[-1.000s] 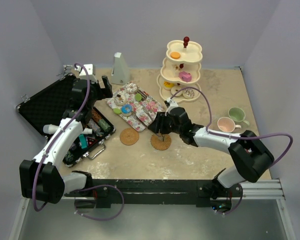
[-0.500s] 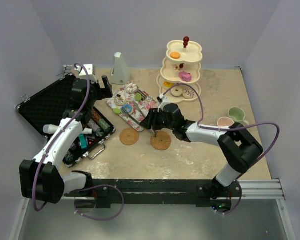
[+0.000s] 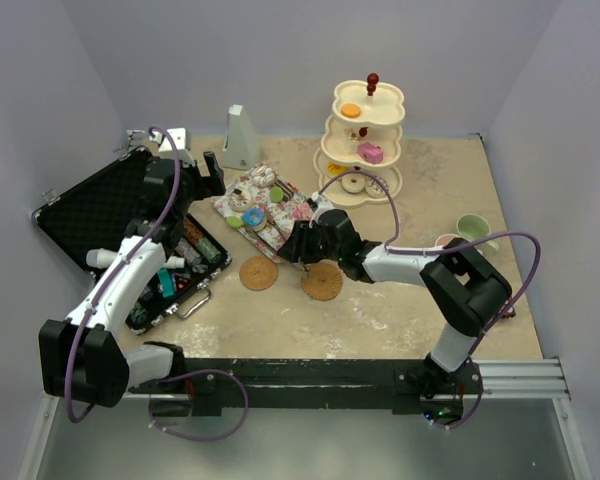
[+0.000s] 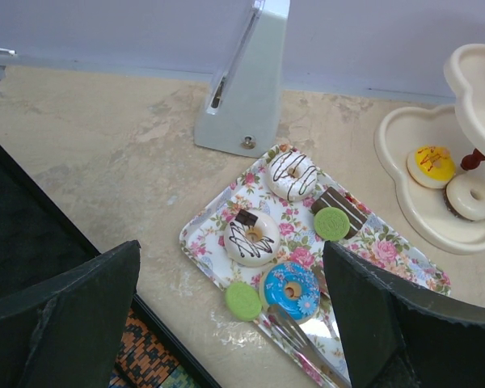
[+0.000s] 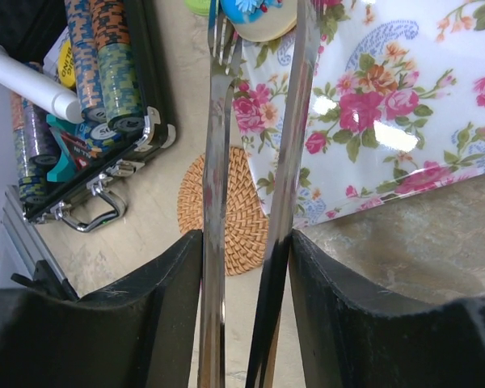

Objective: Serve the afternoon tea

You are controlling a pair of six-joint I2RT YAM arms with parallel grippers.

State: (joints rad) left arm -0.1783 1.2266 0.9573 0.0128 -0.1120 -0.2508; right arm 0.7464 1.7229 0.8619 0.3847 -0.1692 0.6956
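Beige tabletop (image 3: 380, 310) is carrying a floral tray (image 5: 372, 121) of toy donuts. Right gripper (image 5: 242, 267) is clamping metal tongs (image 5: 214, 162), their tips at the blue donut (image 4: 291, 289). Left gripper (image 4: 230, 259) is hovering, jaws spread wide.

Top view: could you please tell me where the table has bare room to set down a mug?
The near strip between the coasters and the rail is bare, as is the far right corner between the stand and the green mug. It is crowded around the floral tray, where the right tool holds tongs, and by the black case.
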